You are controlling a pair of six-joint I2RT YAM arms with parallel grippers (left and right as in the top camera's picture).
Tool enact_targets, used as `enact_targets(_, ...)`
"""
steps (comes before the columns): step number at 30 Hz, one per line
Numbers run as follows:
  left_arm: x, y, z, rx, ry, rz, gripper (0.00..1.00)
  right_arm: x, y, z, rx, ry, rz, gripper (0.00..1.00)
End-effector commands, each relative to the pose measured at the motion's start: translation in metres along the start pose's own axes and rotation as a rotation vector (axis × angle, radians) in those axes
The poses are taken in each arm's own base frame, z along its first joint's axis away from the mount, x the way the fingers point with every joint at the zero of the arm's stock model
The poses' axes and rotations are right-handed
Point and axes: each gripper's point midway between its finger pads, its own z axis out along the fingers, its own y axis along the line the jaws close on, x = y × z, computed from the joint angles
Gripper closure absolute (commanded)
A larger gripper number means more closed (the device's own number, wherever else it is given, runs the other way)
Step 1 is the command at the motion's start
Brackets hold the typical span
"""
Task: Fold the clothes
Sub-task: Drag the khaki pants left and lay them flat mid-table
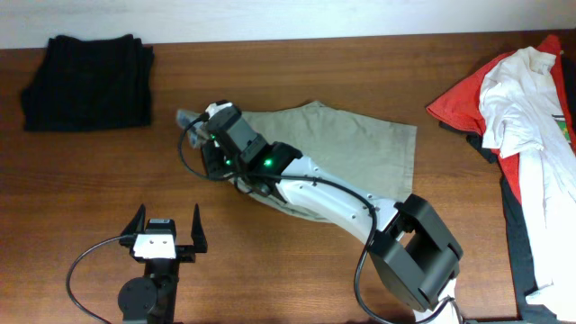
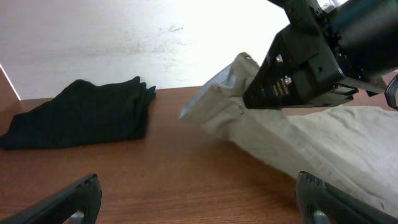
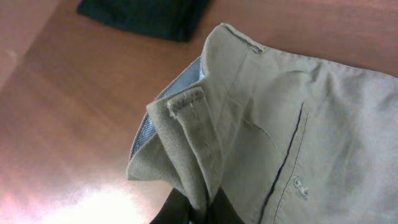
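The khaki-beige trousers (image 1: 360,144) lie folded in the middle of the table. My right gripper (image 1: 216,126) is shut on their waistband corner at the left end and holds it lifted off the wood. The right wrist view shows the pinched waistband (image 3: 199,149) with its pale blue lining, a belt loop and a back pocket seam, clamped between my fingers (image 3: 202,208). The left wrist view shows the trousers (image 2: 292,134) under the right arm. My left gripper (image 1: 167,232) is open and empty near the front edge; its fingertips (image 2: 199,199) hover over bare wood.
A folded black garment (image 1: 87,79) lies at the back left, also in the left wrist view (image 2: 84,115). A white T-shirt (image 1: 526,117) on a red cloth (image 1: 459,99) lies at the right edge. The right arm's body (image 1: 342,202) crosses the trousers.
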Motion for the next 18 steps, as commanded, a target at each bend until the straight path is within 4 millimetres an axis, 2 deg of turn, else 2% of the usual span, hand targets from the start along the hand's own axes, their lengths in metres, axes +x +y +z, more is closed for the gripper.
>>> enact_targets(1, 0.003, 0.002, 0.0, -0.01, 0.005, 0.012, 0.01, -0.002, 0.034, -0.009, -0.082, -0.004, 0.008, 0.84)
enact_targets(3, 0.003, 0.002, 0.0, -0.01, 0.005, 0.012, 0.01, 0.001, 0.038, -0.009, -0.088, 0.001, 0.003, 0.85)
enact_targets(5, 0.003, 0.002, 0.0, -0.01, 0.005, 0.012, 0.01, 0.006, 0.045, -0.01, -0.12, 0.023, 0.004, 0.96)
enact_targets(10, 0.003, 0.002, 0.0, -0.01, 0.005, 0.012, 0.01, 0.009, 0.049, -0.011, -0.147, 0.042, 0.004, 0.95)
enact_targets(11, 0.003, 0.002, 0.0, -0.01, 0.005, 0.012, 0.01, 0.009, 0.049, -0.011, -0.146, 0.041, 0.004, 0.85)
enact_targets(12, 0.003, 0.002, 0.0, -0.01, 0.005, 0.012, 0.01, 0.008, 0.048, -0.01, -0.142, 0.039, 0.004, 0.65)
enact_targets(13, 0.003, 0.002, 0.0, -0.011, 0.005, 0.012, 0.01, 0.007, 0.046, -0.01, -0.137, 0.036, 0.006, 0.53)
enact_targets(14, 0.003, 0.002, 0.0, -0.01, 0.005, 0.012, 0.01, 0.006, 0.044, -0.01, -0.134, 0.035, 0.009, 0.46)
enact_targets(16, 0.003, 0.002, 0.0, -0.011, 0.005, 0.012, 0.01, 0.002, 0.038, -0.012, -0.127, 0.03, 0.016, 0.17)
enact_targets(18, 0.003, 0.002, 0.0, -0.01, 0.005, 0.012, 0.01, -0.003, 0.032, -0.015, -0.118, 0.024, 0.023, 0.13)
